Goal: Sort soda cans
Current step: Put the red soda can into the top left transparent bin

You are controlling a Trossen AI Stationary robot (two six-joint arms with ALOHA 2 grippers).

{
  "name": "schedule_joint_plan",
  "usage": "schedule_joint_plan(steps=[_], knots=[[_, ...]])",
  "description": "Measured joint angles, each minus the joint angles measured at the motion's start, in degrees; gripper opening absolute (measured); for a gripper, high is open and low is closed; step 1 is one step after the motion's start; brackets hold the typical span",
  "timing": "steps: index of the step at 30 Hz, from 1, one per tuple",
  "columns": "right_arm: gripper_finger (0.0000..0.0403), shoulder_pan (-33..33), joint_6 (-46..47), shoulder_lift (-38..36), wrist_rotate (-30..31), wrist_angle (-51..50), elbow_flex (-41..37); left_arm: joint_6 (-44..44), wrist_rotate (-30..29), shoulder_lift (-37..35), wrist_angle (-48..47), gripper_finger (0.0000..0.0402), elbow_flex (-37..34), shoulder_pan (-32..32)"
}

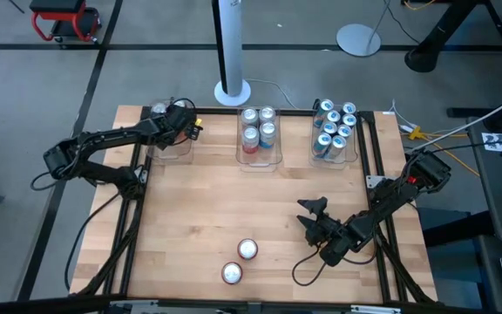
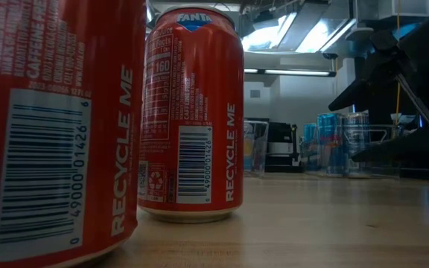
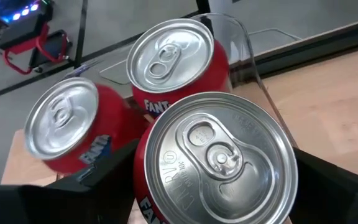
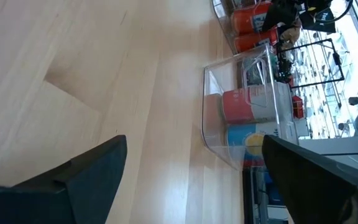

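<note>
The high view shows the wooden surface (image 1: 199, 218) with three clear bins along its far edge. We take the middle bin (image 1: 260, 157) as our landmark. It holds four cans, some red-and-white and some blue. The bin to its right (image 1: 334, 157) holds the teal-blue cans (image 1: 335, 129). The bin to its left (image 1: 171, 150) lies under the left hand (image 1: 181, 122), so we cannot see its contents from above.

The left wrist view supplies what the high view hides. Here the left hand holds a red can (image 3: 219, 162) between its dark fingers (image 3: 101, 177), the jaws set wide around the can's body. Two more red cans (image 3: 166, 62) stand just beyond it, against the clear wall of the left bin.

Well in front of the middle bin, near the front edge of the surface, two red cans (image 1: 240, 260) stand close together. The low view shows these two (image 2: 191, 115) side-on at close range, with barcodes and printed text that the high view cannot give, and the bins small in the distance.

The right hand (image 1: 310, 216) hovers in front of and to the right of the middle bin. The right wrist view shows its fingers (image 4: 98, 171) spread wide and empty over bare wood, with the middle bin (image 4: 241, 112) ahead of them
</note>
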Motion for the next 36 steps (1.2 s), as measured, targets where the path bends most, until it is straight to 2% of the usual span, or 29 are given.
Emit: schedule_joint_plan(steps=[12,17,21,28,36], knots=[[0.0374,0.0,-0.2,0.0,0.0,0.0,0.0,1.9,-0.8,0.0,-0.2,0.0334,0.0,0.0],[0.0374,0.0,-0.2,0.0,1.0,0.0,0.0,-6.7,-0.3,0.2,1.2,0.0335,0.0,0.2],[0.0374,0.0,-0.2,0.0,1.0,0.0,0.0,-9.4,-0.2,0.2,1.2,0.0335,0.0,0.3],[0.0374,0.0,-0.2,0.0,0.9,0.0,0.0,-8.3,0.0,0.2,1.0,0.0335,0.0,0.3],[0.0374,0.0,-0.2,0.0,0.9,0.0,0.0,-1.1,0.1,-2.2,0.7,0.0335,2.2,0.0]])
